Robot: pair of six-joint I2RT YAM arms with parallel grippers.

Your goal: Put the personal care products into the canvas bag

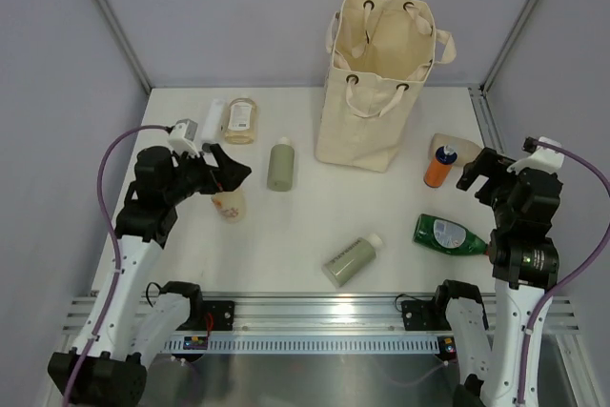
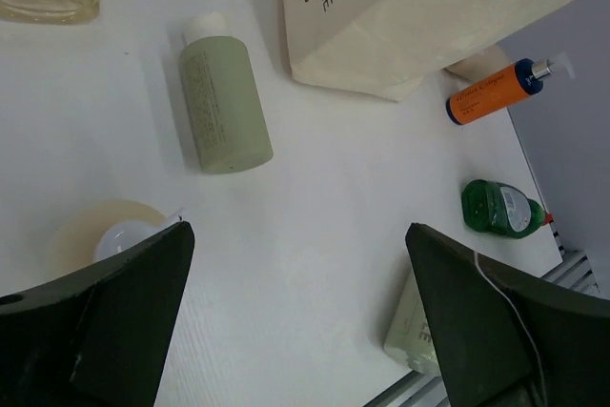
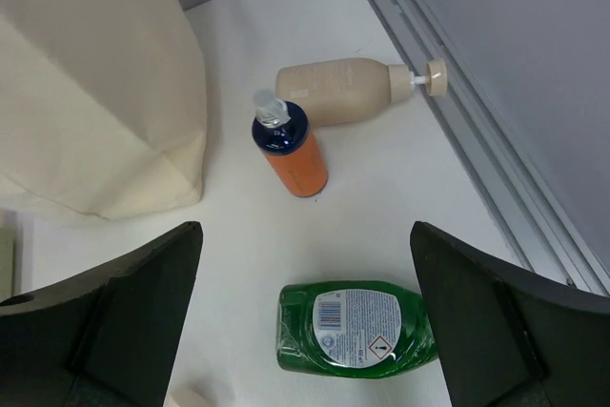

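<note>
The cream canvas bag point(image 1: 376, 83) stands open at the back middle. My left gripper point(image 1: 229, 171) is open and empty, hovering by an upright peach bottle point(image 1: 229, 203); its left finger point(image 2: 114, 321) is just beside that bottle's cap point(image 2: 114, 238). A sage bottle point(image 1: 280, 165), amber bottle point(image 1: 239, 119) and white tube point(image 1: 215, 113) lie at the left. An olive bottle point(image 1: 351, 260) lies front middle. My right gripper point(image 1: 477, 173) is open and empty above a dark green bottle point(image 3: 357, 328), with an orange blue-capped bottle point(image 3: 294, 154) and a beige pump bottle point(image 3: 348, 91) beyond it.
A metal rail point(image 3: 457, 140) runs along the table's right edge, close to the pump bottle. Another rail point(image 1: 315, 316) lines the front edge between the arm bases. Grey walls enclose the back and sides. The bag's side point(image 3: 95, 83) stands left of the orange bottle.
</note>
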